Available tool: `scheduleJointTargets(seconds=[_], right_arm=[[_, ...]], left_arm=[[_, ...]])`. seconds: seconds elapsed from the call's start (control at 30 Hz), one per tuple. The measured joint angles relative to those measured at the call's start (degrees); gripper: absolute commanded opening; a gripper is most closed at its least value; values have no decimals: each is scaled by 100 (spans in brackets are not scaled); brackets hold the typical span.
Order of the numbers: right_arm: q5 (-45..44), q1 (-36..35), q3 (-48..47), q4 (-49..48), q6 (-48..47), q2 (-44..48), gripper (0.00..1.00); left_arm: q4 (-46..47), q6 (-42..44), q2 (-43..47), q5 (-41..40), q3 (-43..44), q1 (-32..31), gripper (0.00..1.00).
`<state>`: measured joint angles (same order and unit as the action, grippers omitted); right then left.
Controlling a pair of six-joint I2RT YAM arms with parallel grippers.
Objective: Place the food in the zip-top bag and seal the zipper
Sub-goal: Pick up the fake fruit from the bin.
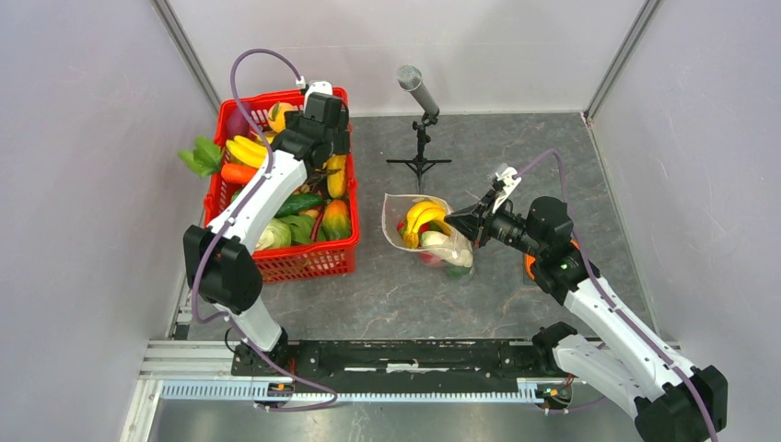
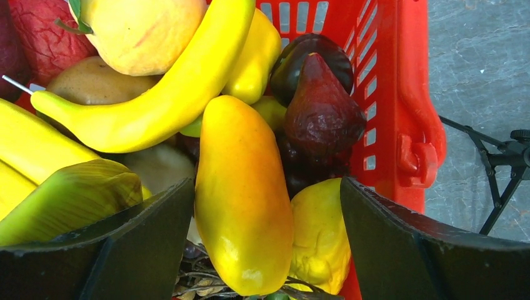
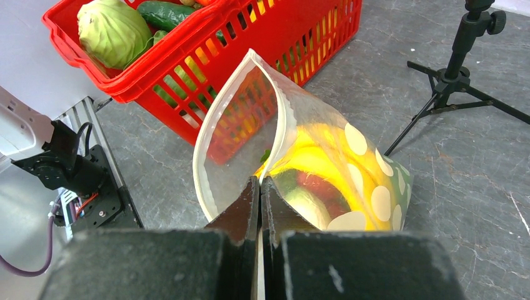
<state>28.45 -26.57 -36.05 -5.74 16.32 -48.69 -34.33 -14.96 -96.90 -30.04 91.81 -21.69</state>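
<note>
The clear dotted zip-top bag [image 1: 425,230] stands on the table centre, mouth open toward the basket, with yellow bananas [image 1: 422,217] and other food inside. My right gripper [image 1: 476,224] is shut on the bag's white zipper edge [image 3: 286,119] and holds the mouth [image 3: 237,134] open. My left gripper [image 1: 324,147] hangs open over the red basket [image 1: 318,262]. In the left wrist view its fingers [image 2: 156,231] straddle a yellow-orange mango [image 2: 240,194] without touching it. A lemon [image 2: 322,231], a dark red fig [image 2: 322,109] and a yellow banana [image 2: 156,100] lie around it.
A microphone on a small black tripod [image 1: 420,138] stands behind the bag. The basket holds a cabbage [image 3: 112,28], a cucumber [image 3: 169,14] and several other pieces. Grey walls close in on the left and right. An orange piece [image 1: 530,267] lies under my right arm.
</note>
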Motion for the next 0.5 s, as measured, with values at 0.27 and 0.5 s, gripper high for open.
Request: scheduleJointTargets(seconds=[0.27, 0.5], right_arm=[[22, 0, 9, -9, 4, 0, 0], [31, 0, 11, -26, 17, -2, 0]], left_arm=[[-382, -85, -142, -129, 243, -13, 88], [-474, -90, -240, -111, 319, 59, 65]])
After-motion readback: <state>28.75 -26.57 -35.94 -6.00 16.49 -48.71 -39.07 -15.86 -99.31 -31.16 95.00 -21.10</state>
